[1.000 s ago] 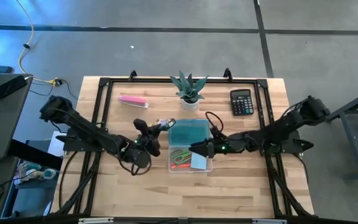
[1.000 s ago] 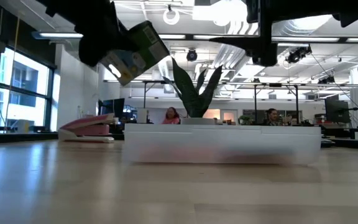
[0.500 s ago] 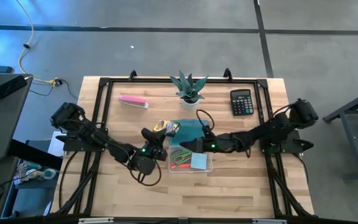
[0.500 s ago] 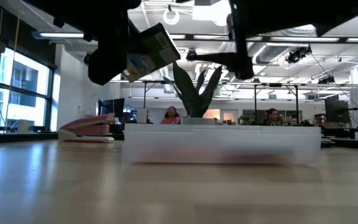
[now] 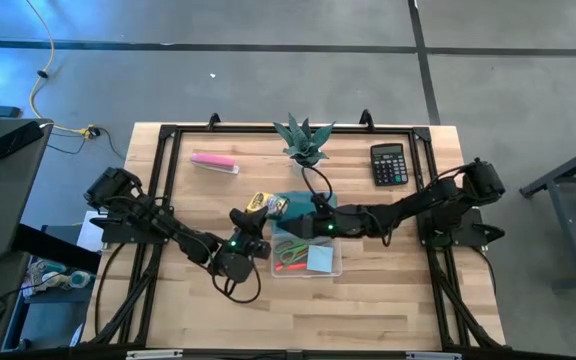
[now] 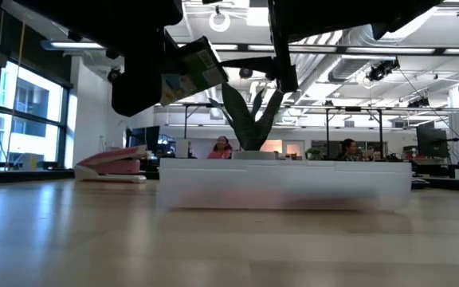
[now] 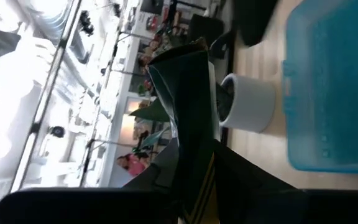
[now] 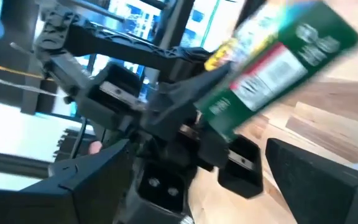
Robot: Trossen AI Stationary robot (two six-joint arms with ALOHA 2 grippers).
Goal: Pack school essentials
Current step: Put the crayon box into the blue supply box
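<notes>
The green-and-yellow box is hanging mid-frame in the high view, just left of the tray, gripped at one end by the left fingers. It is looking light, stiff and crushable, so I'd take its free end across the flat faces. The right fingers are standing open just beside it.

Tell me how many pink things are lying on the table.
1: the pink bar at the table's far left, beside the plant. More may be hidden under the arms.
</notes>
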